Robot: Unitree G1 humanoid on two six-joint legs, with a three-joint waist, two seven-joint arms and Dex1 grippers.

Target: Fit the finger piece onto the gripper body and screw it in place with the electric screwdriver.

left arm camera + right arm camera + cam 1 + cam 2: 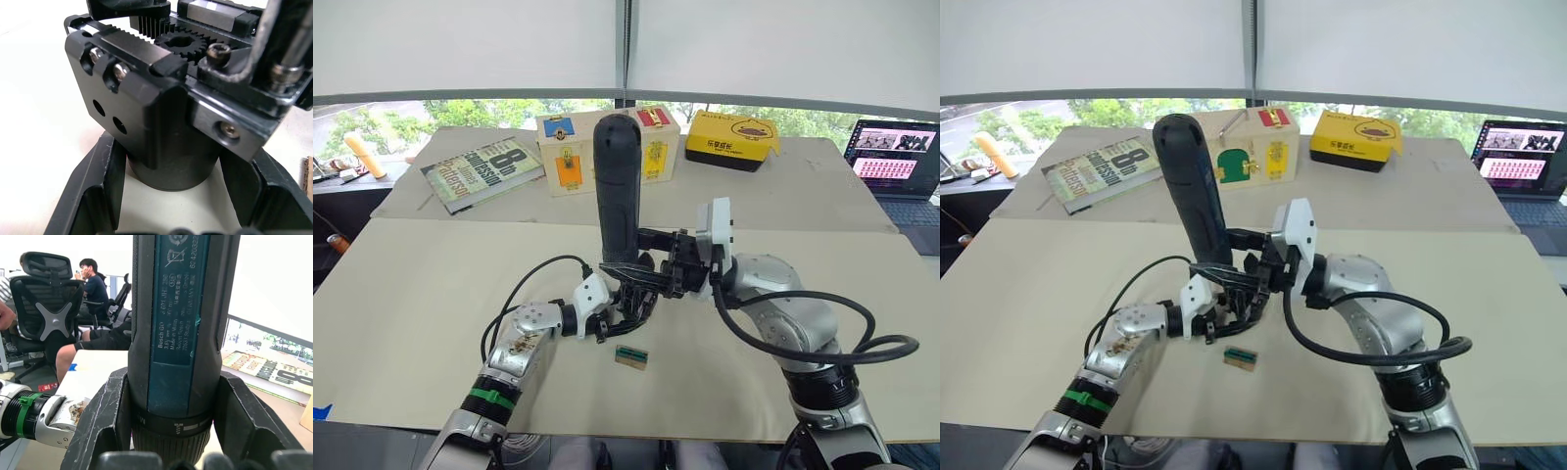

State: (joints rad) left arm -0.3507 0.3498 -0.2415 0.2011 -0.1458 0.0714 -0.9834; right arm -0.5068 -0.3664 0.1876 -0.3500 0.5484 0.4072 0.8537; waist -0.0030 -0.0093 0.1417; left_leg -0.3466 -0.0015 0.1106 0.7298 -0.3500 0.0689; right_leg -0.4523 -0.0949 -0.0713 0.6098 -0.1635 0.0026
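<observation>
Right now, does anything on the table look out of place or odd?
Only a small green-and-tan block lying loose on the table, below both grippers. The electric screwdriver stands upright over the gripper body; nothing looks spilled or damaged.

Beige table (pixel 401 294) (small green-and-tan block (pixel 630 357) on it)
</observation>
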